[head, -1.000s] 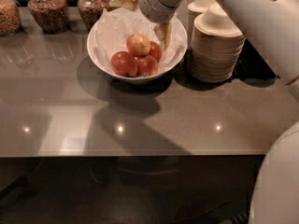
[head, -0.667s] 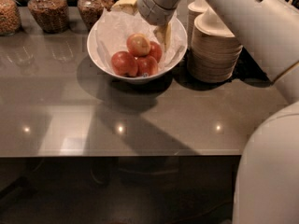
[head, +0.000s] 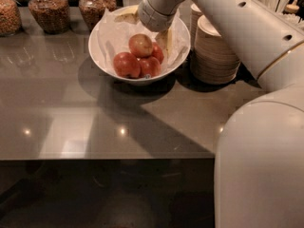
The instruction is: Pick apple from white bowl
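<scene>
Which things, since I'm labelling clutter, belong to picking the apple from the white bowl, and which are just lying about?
Job: white bowl; pale apple, topmost in it; end effector, over the bowl beside that apple.
Lying about: red apples; stacked beige bowls; jars behind.

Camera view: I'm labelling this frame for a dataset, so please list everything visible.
apple: one, pale yellowish-pink, topping the pile in the white bowl
red apples: three, deeper red, below and beside it
white bowl: one, paper-lined, at the back of the counter
jars: three, glass with brown contents, back left
disposable bowls: two stacks, beige, right of the white bowl
counter: one, glossy grey
arm: one, white, extends from the right over the white bowl
gripper: one, inside the white bowl's right side, beside the apples
</scene>
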